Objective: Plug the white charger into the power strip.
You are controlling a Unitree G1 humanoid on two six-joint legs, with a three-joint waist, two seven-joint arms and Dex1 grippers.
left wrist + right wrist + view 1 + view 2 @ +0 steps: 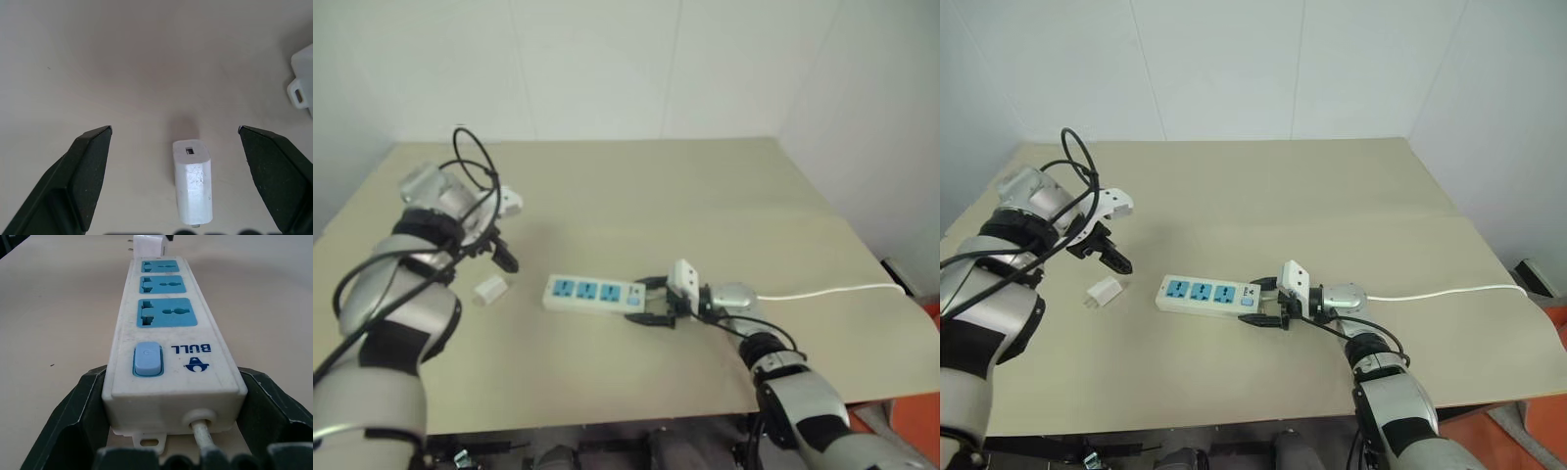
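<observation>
Nearest the robot, the right tool [1266,305] is clenched on the power strip [1207,295], its black fingers hugging both sides of the cord end, just by the blue switch [147,359]. The strip lies flat on the beige surface [1332,196] with its white cord [1449,292] trailing off toward three o'clock. All three blue sockets are bare, so the bracing looks done but nothing is plugged in.

Beyond the strip's far end, at about nine o'clock from it, the white charger [1105,292] lies on its side on the surface, near the strip but apart from it. Above it hangs the left tool [176,161], pointing down with fingers spread wide and released, the charger between them, untouched. By my reckoning, grasping, lifting, turning and inserting are all left.
</observation>
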